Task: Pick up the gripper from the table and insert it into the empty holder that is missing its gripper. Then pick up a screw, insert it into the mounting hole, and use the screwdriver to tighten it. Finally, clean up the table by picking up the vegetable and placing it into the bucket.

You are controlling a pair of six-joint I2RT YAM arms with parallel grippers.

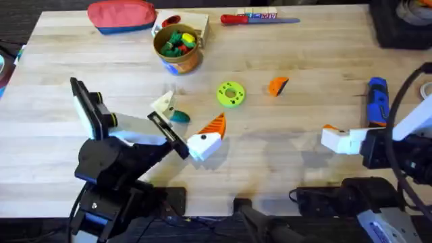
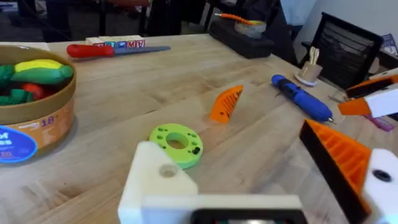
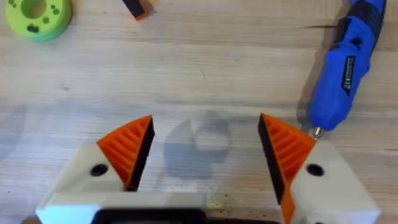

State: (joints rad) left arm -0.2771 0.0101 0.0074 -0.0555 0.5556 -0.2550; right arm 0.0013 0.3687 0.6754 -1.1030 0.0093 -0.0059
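Out on the tabletop (image 1: 297,145), past the green disc, the loose orange gripper (image 1: 277,86) lies on its side, untouched and well apart from both arms. The left tool (image 1: 191,125) stands open near the middle, one finger carrying its orange tip and the other a bare cream holder (image 2: 163,186) with nothing fitted. The right tool (image 3: 203,152) hovers low with its jaws spread wide and empty, the blue screwdriver (image 3: 340,65) just beside one finger.

As I see it, the wedge is small and sloped, so a pinch on its slanted faces could squirt it away across the wood, perhaps toward the green disc. The right arm reaching over could also brush the screwdriver and roll it off its spot. The vegetable (image 1: 179,116) sits right by the bare holder, where a sweep of the left arm might knock it aside. I cannot make out any screw. The bucket (image 1: 177,51) waits farther back, already holding toy pieces.
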